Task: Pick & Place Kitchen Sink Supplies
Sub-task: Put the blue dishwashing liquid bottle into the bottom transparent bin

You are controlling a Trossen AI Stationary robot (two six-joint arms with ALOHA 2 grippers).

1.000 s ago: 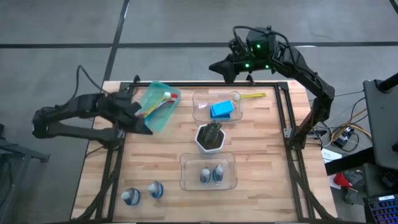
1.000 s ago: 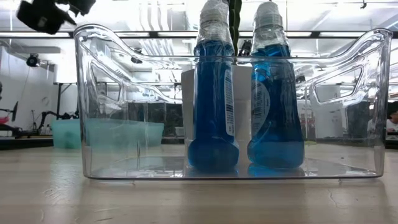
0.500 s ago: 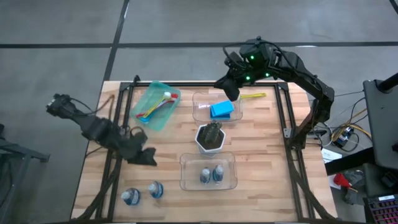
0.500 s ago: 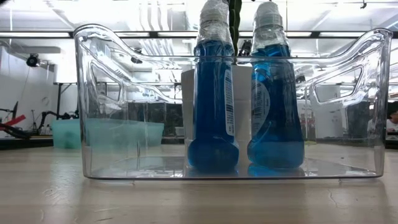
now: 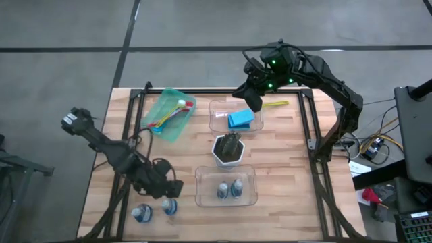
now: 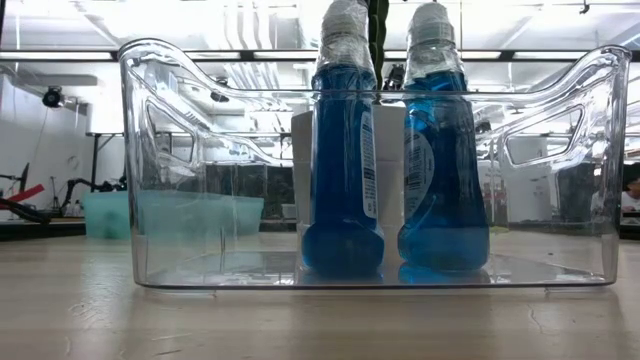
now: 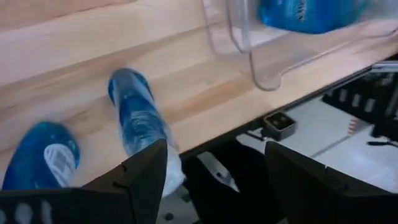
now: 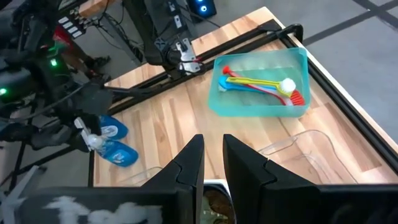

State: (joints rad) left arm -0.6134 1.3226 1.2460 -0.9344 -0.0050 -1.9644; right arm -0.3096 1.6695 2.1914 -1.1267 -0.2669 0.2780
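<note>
My left gripper (image 5: 169, 191) (image 7: 214, 168) hovers open over the table's near left part, just above two clear bottles of blue liquid (image 5: 140, 214) (image 5: 169, 206) that stand on the wood (image 7: 140, 115) (image 7: 43, 152). Two more bottles (image 5: 229, 190) (image 6: 345, 170) stand in the near clear bin. My right gripper (image 5: 255, 102) (image 8: 213, 162) hangs above the far clear bin, its fingers only a narrow gap apart and holding nothing. A blue sponge (image 5: 241, 119) lies in that bin. A yellow brush (image 5: 275, 104) lies on the table to the right of it. Coloured brushes (image 5: 169, 116) (image 8: 261, 84) lie in the green tray.
The white pot with the dark plant (image 5: 228, 148) stands between the far bin (image 5: 214, 108) and the near bin (image 5: 202, 192). The green tray (image 5: 156, 101) sits at the far left. Black frame rails run along the table's edges. Bare wood lies to the right of the near bin.
My left gripper has swung from the green tray toward the table's near edge and now hangs over the two loose bottles. My right gripper has come from beyond the far edge toward the far bin, then held almost still.
</note>
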